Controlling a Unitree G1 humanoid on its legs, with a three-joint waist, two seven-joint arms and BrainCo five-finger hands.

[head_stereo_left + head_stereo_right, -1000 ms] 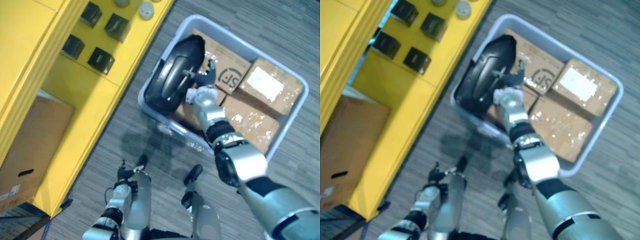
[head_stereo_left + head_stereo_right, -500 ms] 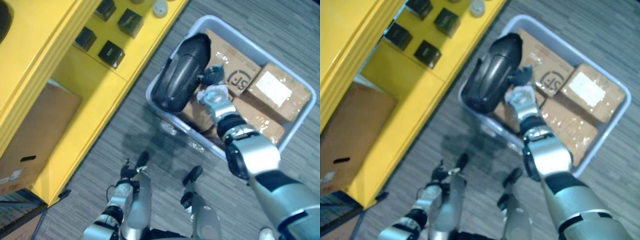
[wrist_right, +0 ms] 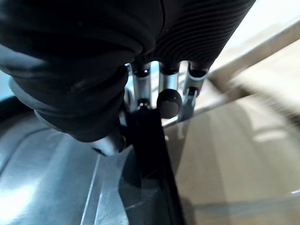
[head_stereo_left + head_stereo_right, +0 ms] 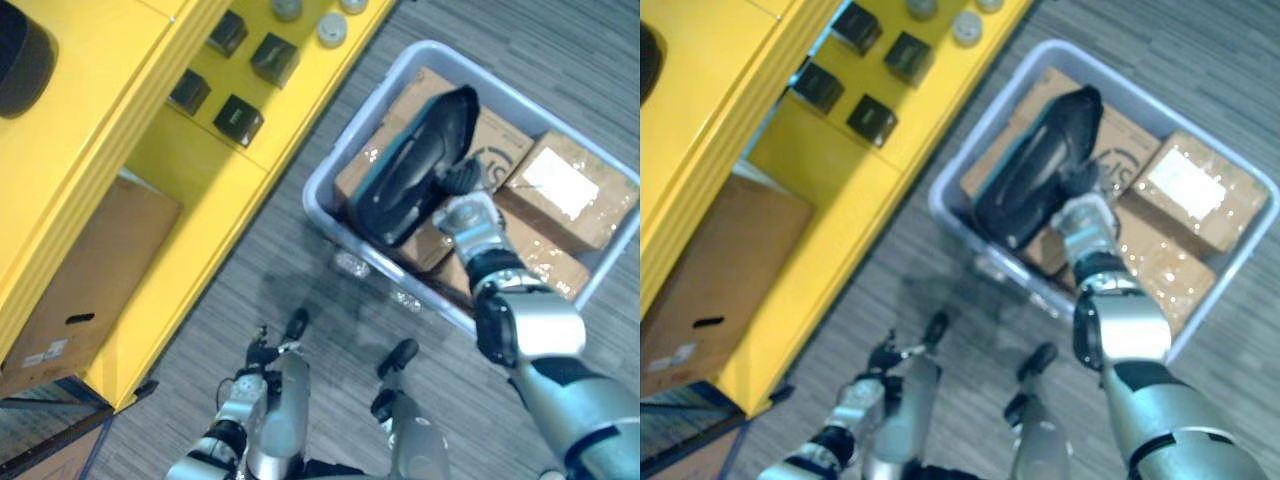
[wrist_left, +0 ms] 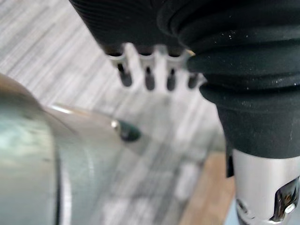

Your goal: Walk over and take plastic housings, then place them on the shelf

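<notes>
A black plastic housing (image 4: 405, 175) stands tilted on its edge in the grey bin (image 4: 367, 115), leaning over the cardboard boxes. My right hand (image 4: 470, 210) is at its right edge, fingers curled round the rim. In the right wrist view my fingers (image 3: 140, 89) wrap the housing's dark edge (image 3: 150, 150). My left hand (image 4: 262, 352) hangs beside my leg, its fingers (image 5: 147, 77) straight and empty. The yellow shelf (image 4: 150, 170) runs along the left.
Small black boxes (image 4: 238, 118) and round grey parts (image 4: 332, 27) sit on the shelf's lower level. A dark rounded thing (image 4: 20, 60) rests on its top level. A cardboard box (image 4: 80, 280) stands beneath. Taped cardboard boxes (image 4: 575, 190) fill the bin.
The housing has tilted from its place at the bin's left to lean over the boxes a little further right. My right hand's fingers have closed on its rim. The camera has shifted.
</notes>
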